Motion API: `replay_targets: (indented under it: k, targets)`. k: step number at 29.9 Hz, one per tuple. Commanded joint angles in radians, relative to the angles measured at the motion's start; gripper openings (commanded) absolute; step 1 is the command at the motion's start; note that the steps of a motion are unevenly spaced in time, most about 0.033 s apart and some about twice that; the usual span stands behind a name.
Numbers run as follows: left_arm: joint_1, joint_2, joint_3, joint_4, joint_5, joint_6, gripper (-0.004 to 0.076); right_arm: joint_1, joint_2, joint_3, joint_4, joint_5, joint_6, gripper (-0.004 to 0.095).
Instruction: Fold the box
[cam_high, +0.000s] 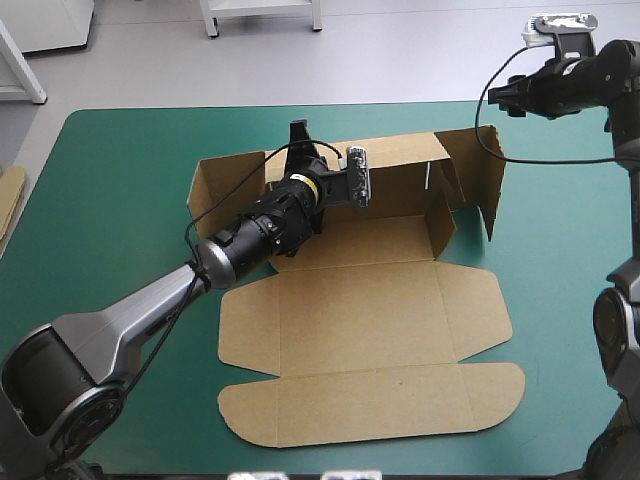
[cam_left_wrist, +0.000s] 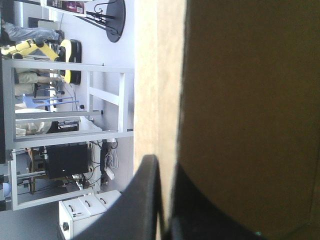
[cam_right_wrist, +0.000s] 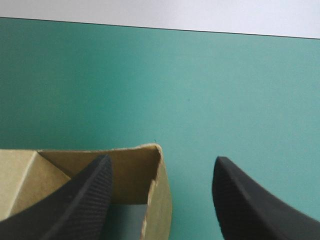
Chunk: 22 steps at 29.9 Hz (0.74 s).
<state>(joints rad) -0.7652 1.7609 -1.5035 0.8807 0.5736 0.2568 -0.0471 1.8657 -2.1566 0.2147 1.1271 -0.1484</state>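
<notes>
Brown box half-raised mid-worktop, both tools at its far side.
The smooth teal-green worktop (cam_high: 120, 200) is lying open all around the box (cam_high: 365, 310), whose matt board is spreading flat and round-cornered nearward while walls are standing along its far side. The left tool (cam_left_wrist: 162, 170) is pinching the far wall; the right tool (cam_right_wrist: 163, 158), fingers spread apart, is hovering over the far right corner.

Pale grey floor (cam_high: 400, 60) beyond the teal-green cover (cam_high: 120, 200), white furniture legs (cam_high: 211, 20) past its far edge.
</notes>
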Motion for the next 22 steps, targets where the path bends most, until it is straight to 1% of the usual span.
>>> replay_targets:
  k: [1,7,9,12,15,16,17,22]
  targets:
    - [-0.019,-0.044,-0.008,0.023,0.009,-0.096,-0.0009,-0.005,0.034,-0.131,0.081,-0.030,-0.005,0.0550]
    - [-0.051,-0.037,-0.001,0.047,0.009,-0.122,-0.0009,-0.003,0.138,-0.229,0.112,-0.054,-0.021,0.0416]
    - [-0.060,-0.037,0.012,0.060,-0.004,-0.125,-0.0009,-0.003,0.164,-0.239,0.115,-0.069,-0.023,0.0414]
    - [-0.071,-0.037,0.027,0.098,0.000,-0.184,-0.0009,-0.003,0.193,-0.239,0.113,-0.075,-0.031,0.0414]
    - [-0.071,-0.037,0.028,0.100,0.001,-0.189,-0.0009,-0.003,0.219,-0.239,0.113,-0.037,-0.049,0.0410]
    - [-0.071,-0.037,0.028,0.102,0.001,-0.189,-0.0009,-0.003,0.225,-0.239,0.113,-0.025,-0.050,0.0395]
    - [-0.071,-0.037,0.028,0.104,0.001,-0.189,-0.0009,-0.003,0.233,-0.239,0.113,-0.016,-0.051,0.0377]
    - [-0.071,-0.037,0.028,0.089,0.010,-0.189,-0.0009,0.005,0.243,-0.237,0.141,0.022,-0.092,0.0223]
